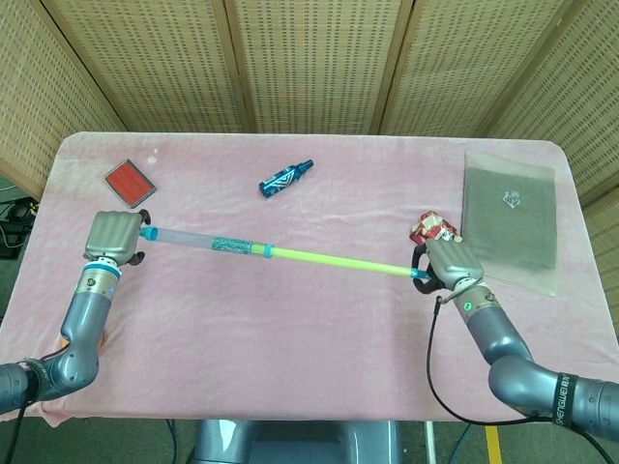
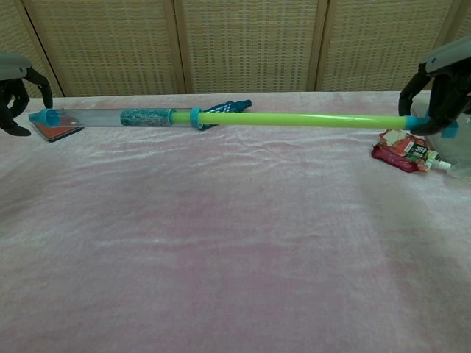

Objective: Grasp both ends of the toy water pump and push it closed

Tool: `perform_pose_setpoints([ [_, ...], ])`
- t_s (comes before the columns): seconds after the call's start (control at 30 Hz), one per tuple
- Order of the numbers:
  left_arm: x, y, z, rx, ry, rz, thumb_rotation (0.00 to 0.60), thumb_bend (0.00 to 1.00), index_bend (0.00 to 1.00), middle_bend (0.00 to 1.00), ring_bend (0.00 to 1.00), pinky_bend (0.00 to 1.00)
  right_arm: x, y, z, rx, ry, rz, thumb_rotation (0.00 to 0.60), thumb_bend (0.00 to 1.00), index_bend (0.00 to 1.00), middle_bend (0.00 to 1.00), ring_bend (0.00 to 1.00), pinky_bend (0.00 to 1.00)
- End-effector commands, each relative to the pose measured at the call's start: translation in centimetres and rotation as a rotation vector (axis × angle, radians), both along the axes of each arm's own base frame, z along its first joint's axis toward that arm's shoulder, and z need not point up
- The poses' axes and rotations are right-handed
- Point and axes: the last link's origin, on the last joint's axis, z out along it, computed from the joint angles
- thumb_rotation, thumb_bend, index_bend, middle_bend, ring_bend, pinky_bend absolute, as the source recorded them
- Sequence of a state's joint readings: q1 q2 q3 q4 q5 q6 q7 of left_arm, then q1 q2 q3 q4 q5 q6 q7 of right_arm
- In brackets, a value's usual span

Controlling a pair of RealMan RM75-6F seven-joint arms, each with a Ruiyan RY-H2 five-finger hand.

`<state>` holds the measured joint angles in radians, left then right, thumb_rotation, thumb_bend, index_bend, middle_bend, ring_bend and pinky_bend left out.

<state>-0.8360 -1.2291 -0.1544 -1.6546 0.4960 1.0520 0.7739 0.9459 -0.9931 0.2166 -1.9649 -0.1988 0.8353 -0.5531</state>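
Observation:
The toy water pump (image 1: 208, 242) is drawn out long: a clear barrel (image 2: 110, 118) with a blue tip on the left and a green rod (image 2: 294, 119) running right to a blue handle. It hangs well above the pink tablecloth (image 1: 309, 329). My right hand (image 1: 450, 263) grips the blue handle end, as the chest view also shows (image 2: 440, 84). My left hand (image 1: 114, 237) is at the barrel's tip. In the chest view its fingers (image 2: 16, 92) are spread around the tip, not closed on it.
A blue patterned bottle (image 1: 286, 178) lies behind the pump's middle. A red square pad (image 1: 129, 181) sits by the left hand. A red snack packet (image 1: 433, 228) lies just behind the right hand, and a grey flat bag (image 1: 511, 217) at the far right.

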Motion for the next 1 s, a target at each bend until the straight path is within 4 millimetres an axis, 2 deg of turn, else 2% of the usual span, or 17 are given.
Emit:
perform_pose_setpoints([
  [0.03,0.1,0.1,-0.1,-0.001,0.002,-0.002,0.600,0.28,0.32,0.70,0.65,0.60,0.0,0.0,0.2,0.012,-0.010,-0.001,0.600,0.64,0.90,1.00,1.00,0.89],
  [0.37,0.6,0.2,-0.6,-0.004,-0.003,-0.009,0.600,0.29,0.33,0.68,0.63,0.60,-0.2,0.1,0.5,0.060,-0.031,0.005,0.600,0.64,0.90,1.00,1.00,0.89],
  [0.6,0.8,0.2,-1.1,-0.014,-0.005,-0.010,0.600,0.43,0.43,0.68,0.63,0.60,-0.3,0.1,0.5,0.066,-0.035,0.004,0.600,0.64,0.90,1.00,1.00,0.89],
  [0.67,0.8,0.1,-1.3,-0.018,-0.004,-0.011,0.600,0.45,0.45,0.68,0.63,0.60,-0.3,0.1,0.5,0.068,-0.038,0.003,0.600,0.64,0.90,1.00,1.00,0.89],
  [1.0,0.6,0.1,-1.6,-0.024,-0.006,-0.004,0.600,0.45,0.50,0.68,0.63,0.60,-0.1,0.2,0.7,0.070,-0.044,0.004,0.600,0.64,0.90,1.00,1.00,0.89],
])
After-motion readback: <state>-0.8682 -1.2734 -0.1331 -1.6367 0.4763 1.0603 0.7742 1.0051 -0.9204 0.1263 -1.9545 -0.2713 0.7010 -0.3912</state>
